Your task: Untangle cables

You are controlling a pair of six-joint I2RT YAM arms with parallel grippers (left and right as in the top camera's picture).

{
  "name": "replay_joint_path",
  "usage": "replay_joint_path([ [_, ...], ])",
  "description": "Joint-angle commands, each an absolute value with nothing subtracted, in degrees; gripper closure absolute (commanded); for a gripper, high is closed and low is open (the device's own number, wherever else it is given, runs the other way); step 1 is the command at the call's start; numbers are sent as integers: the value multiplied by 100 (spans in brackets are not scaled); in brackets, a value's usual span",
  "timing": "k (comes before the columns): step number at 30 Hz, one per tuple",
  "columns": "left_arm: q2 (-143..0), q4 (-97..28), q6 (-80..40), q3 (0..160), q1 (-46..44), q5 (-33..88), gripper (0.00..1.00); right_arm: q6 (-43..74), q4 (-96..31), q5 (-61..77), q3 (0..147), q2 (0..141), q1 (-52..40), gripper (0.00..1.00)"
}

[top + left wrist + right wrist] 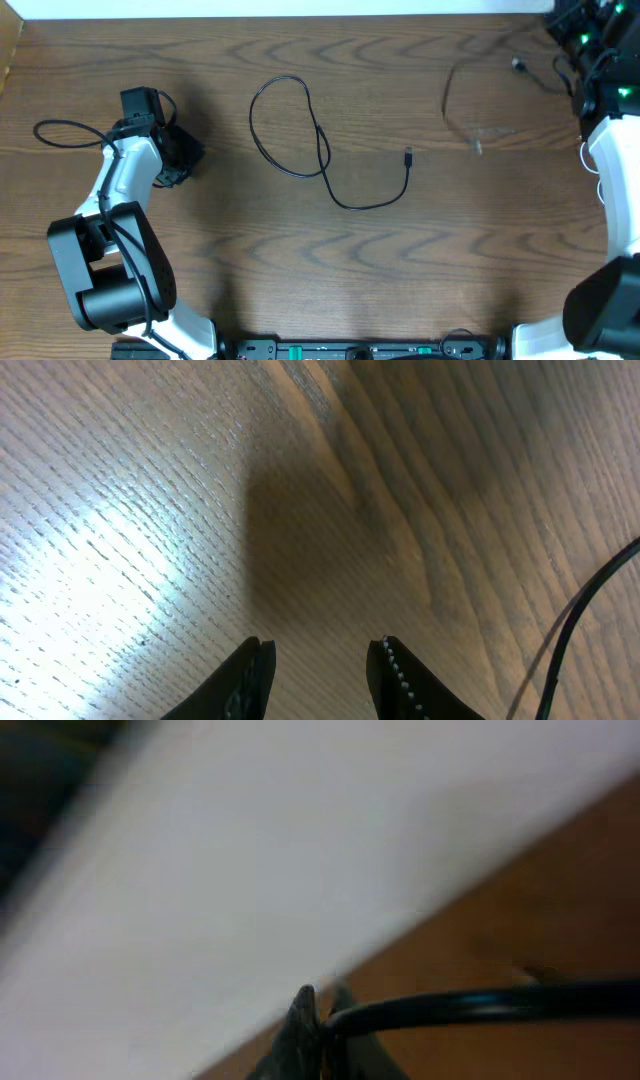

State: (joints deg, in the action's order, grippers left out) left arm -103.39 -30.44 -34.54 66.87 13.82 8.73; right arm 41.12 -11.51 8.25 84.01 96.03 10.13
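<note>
A thin black cable [322, 150] lies loose at mid-table, one loop at its far end and a small plug [408, 156] at the right. A faint dark cable [448, 95] curves over the wood at the right, apart from the black one. My left gripper [182, 156] is at the left, well short of the black loop; in the left wrist view it [320, 660] stands open over bare wood. My right gripper [322, 1005] is at the far right corner by the table's back edge, shut, with a dark cord [480, 1003] coming out from between its fingertips.
The left arm's own black wire [60, 130] loops over the table at the far left. A dark cord [585, 605] crosses the right edge of the left wrist view. A white wall strip [280, 8] borders the table's far edge.
</note>
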Motion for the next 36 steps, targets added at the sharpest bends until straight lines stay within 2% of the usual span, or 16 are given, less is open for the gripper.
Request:
replay_joint_path([
  [1,-10379,-3061,-3465,6654,1402,860,64,4530,-1822,456,8416,9894,1273,99],
  [7,-10379,-3061,-3465,6654,1402,860,64,5227,-3074,460,8416,10141,1682,99],
  [11,-10379,-3061,-3465,6654,1402,860,64,5225,-3529,438,8416,10149,1855,92],
  [13,-10379,-3061,-3465,6654,1402,860,64,5225,-3719,368,8416,10151,1911,85],
  [15,-10379,-3061,-3465,6654,1402,860,64,5225,-3859,246,8416,10151,1929,72],
  [17,-10379,-3061,-3465,6654,1402,860,64,5223,-3970,126,8416,10151,1931,67],
  [20,-10379,-3061,-3465,6654,1402,860,64,5221,-4099,30,8416,10151,1929,46],
  [21,-10379,-3061,-3465,6654,1402,860,64,5221,-4150,34,8416,10151,1929,45],
  [23,-10379,-3061,-3468,6654,1402,860,64,5081,-4278,34,8416,10151,1898,47],
  [28,-10379,-3061,-3465,6654,1378,860,64,4523,-4670,34,8388,10154,1732,61],
  [32,-10379,-3059,-3465,6654,1328,860,64,4359,-4941,34,8206,10154,1529,75],
  [36,-10379,-3057,-3465,6654,1286,858,64,4366,-4884,38,7719,10158,1240,98],
])
